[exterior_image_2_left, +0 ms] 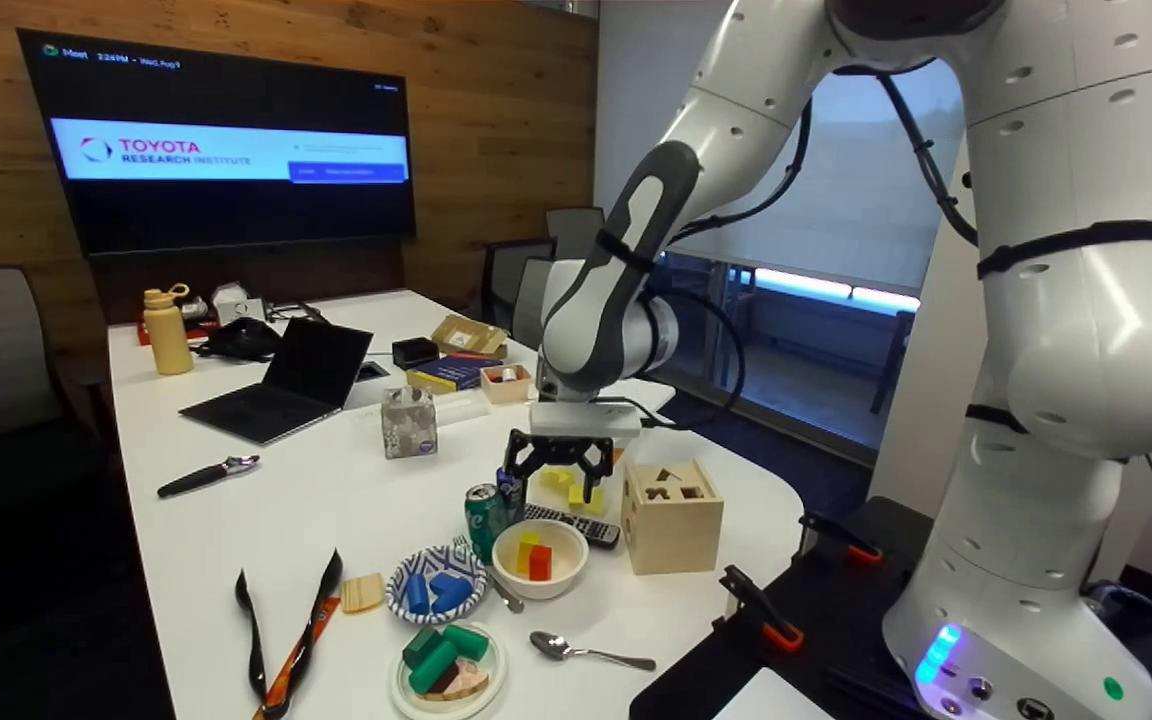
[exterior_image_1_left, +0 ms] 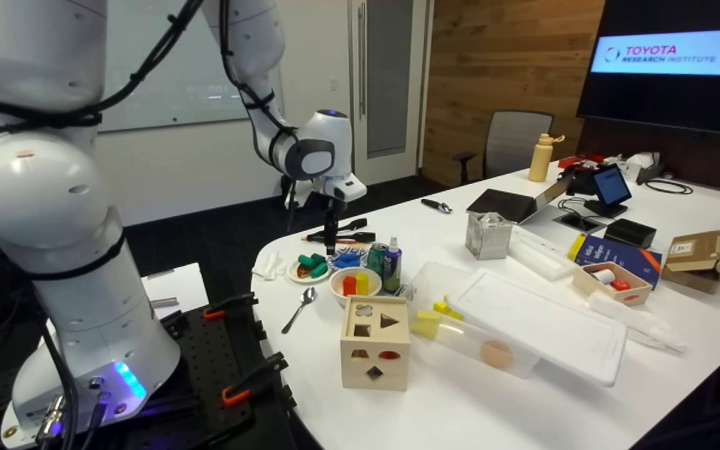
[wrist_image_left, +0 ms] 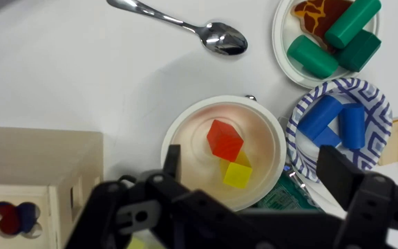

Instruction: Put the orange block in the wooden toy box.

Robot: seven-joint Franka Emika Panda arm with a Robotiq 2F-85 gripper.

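The orange block (wrist_image_left: 225,140), red-orange, lies beside a yellow block (wrist_image_left: 237,175) in a white bowl (wrist_image_left: 223,99). It also shows in both exterior views (exterior_image_1_left: 349,285) (exterior_image_2_left: 540,562). The wooden toy box (exterior_image_1_left: 360,369), a pale cube with shaped holes, stands next to the bowl. It also shows in an exterior view (exterior_image_2_left: 676,535) and at the lower left of the wrist view (wrist_image_left: 40,155). Red and blue show through its clover hole. My gripper (wrist_image_left: 249,154) is open and empty above the bowl, fingers wide apart. It also shows in both exterior views (exterior_image_1_left: 330,249) (exterior_image_2_left: 550,485).
A green can (exterior_image_2_left: 485,522) and a purple spray bottle (exterior_image_1_left: 392,265) stand close to the bowl. A patterned bowl (exterior_image_2_left: 436,562) holds blue blocks; a plate (exterior_image_2_left: 496,690) holds green ones. A spoon (wrist_image_left: 223,38) lies nearby. A clear bin with a white lid (exterior_image_1_left: 541,319) lies beside the box.
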